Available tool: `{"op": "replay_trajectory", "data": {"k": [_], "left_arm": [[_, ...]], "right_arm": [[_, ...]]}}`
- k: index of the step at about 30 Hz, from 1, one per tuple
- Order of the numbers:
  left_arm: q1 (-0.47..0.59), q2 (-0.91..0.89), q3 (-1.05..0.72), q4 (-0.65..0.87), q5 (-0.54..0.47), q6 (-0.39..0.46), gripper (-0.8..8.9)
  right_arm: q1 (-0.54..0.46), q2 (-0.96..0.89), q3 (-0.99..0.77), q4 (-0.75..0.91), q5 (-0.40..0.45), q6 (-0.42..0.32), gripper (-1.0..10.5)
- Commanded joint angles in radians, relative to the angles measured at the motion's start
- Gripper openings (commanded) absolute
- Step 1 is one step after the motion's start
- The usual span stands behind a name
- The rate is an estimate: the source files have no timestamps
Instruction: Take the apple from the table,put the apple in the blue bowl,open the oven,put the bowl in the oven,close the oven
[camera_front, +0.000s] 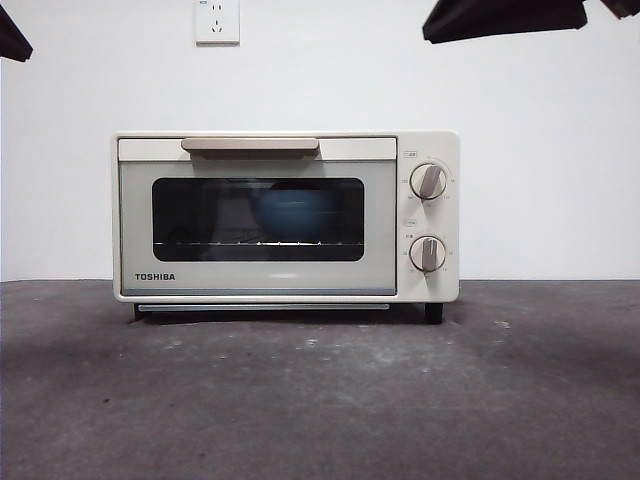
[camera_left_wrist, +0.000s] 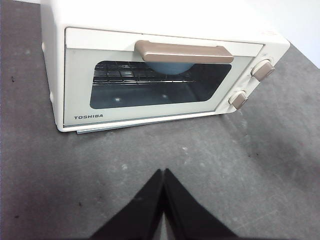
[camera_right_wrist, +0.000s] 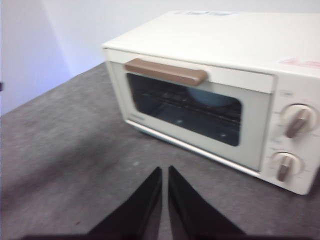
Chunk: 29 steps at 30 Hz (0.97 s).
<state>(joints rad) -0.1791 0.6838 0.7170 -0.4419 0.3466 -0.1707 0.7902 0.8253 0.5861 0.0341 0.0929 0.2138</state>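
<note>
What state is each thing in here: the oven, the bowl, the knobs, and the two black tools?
oven: door closed, upright on the table
blue bowl: inside the oven, on the rack
knobs: both pointing roughly up
left tool: shut, empty, off the oven
right tool: shut, empty, off the oven

blue bowl (camera_front: 290, 215) dim behind the oven (camera_front: 285, 217) door glass, partly hidden by the oven handle (camera_left_wrist: 183, 51), apple unseen inside, right wrist view blurred
</note>
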Motion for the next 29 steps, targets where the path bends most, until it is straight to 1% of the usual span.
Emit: {"op": "replay_trajectory", "data": {"k": [1, 8, 18, 21, 25, 29], "left_arm": [[-0.003, 0.002, 0.015, 0.012, 0.002, 0.009, 0.07], [-0.003, 0.002, 0.015, 0.016, 0.002, 0.009, 0.07], [-0.003, 0.001, 0.015, 0.015, 0.002, 0.01, 0.07], [0.011, -0.031, 0.013, 0.017, -0.017, 0.107, 0.07], [0.089, -0.103, -0.011, 0.065, -0.106, 0.149, 0.07], [0.176, -0.206, -0.111, 0.21, -0.118, 0.198, 0.07]], "right_arm": [[0.006, 0.003, 0.009, 0.011, 0.036, -0.006, 0.1], [0.006, 0.003, 0.009, 0.045, 0.039, -0.006, 0.1], [0.006, 0.003, 0.009, 0.044, 0.039, -0.006, 0.1], [0.006, 0.003, 0.009, 0.044, 0.039, -0.006, 0.1], [0.006, 0.003, 0.009, 0.044, 0.039, -0.006, 0.1], [0.006, 0.003, 0.009, 0.044, 0.039, -0.006, 0.1]]}}
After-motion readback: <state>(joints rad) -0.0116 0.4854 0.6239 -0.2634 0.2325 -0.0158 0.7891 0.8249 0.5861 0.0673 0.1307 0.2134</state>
